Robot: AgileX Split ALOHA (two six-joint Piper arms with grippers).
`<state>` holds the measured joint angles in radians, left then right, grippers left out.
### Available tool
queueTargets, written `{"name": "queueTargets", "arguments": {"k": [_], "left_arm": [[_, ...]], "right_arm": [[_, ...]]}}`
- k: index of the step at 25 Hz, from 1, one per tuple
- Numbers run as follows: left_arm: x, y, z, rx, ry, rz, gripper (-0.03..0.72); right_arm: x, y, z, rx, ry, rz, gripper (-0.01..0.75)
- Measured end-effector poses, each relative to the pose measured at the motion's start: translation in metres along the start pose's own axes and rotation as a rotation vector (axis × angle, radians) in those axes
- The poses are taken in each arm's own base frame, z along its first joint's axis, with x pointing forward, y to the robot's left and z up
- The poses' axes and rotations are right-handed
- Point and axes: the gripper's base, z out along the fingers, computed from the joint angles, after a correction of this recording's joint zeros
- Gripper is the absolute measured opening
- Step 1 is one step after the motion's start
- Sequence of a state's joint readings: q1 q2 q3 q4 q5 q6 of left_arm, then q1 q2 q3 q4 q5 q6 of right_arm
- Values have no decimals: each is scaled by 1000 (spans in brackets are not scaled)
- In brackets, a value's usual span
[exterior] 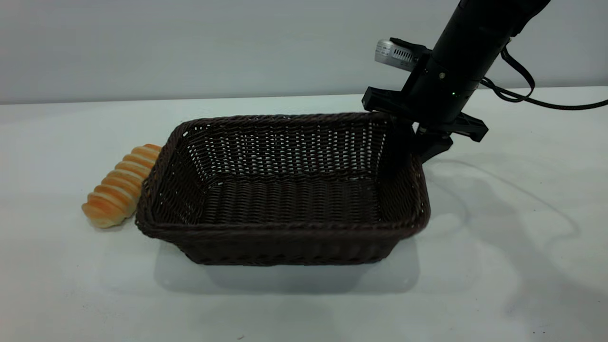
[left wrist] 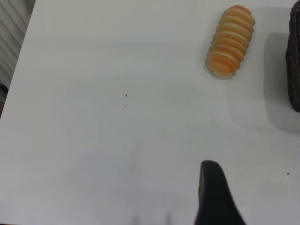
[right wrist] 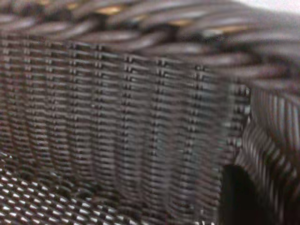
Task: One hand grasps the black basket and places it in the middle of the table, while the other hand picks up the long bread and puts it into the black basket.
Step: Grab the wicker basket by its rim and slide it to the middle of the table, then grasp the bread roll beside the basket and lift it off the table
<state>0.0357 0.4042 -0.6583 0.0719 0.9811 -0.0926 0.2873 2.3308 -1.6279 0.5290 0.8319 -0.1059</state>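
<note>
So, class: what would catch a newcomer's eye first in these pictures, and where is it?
The basket dominates, dark and empty, mid-table, resting on it. The right gripper meets its far right corner at the rim. Next comes the bread, bright orange, lying on the table outside the basket's left end.

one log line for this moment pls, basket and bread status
right gripper: at far right corner of black basket | long bread: on table, left of basket | left gripper: short of bread
</note>
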Motion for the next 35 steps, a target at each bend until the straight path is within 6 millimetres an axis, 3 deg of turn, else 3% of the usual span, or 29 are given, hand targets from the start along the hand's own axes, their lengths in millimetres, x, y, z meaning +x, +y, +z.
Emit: {"name": "queueTargets", "arguments": {"k": [3, 5, 8, 13, 20, 28, 35], "left_arm": [[1, 0, 0, -1, 6, 0, 454], [1, 0, 0, -1, 15, 0, 454], [2, 0, 0, -2, 22, -1, 454], [2, 0, 0, -2, 23, -1, 454], [-4, -2, 13, 1, 109, 2, 453], [-29, -8, 63, 7, 294, 42, 452], [-42, -14, 115, 22, 403, 70, 452]], "right_arm": [[-3, -5, -8, -5, -10, 13, 414], [-6, -8, -25, -12, -34, 15, 503], [-11, -16, -57, -23, -72, 20, 577], [-9, -30, -111, -32, -87, -13, 574], [12, -44, -158, 165, 32, -177, 526], [31, -28, -208, 231, -50, -206, 511], [80, -20, -230, 235, -45, -207, 511]]}}
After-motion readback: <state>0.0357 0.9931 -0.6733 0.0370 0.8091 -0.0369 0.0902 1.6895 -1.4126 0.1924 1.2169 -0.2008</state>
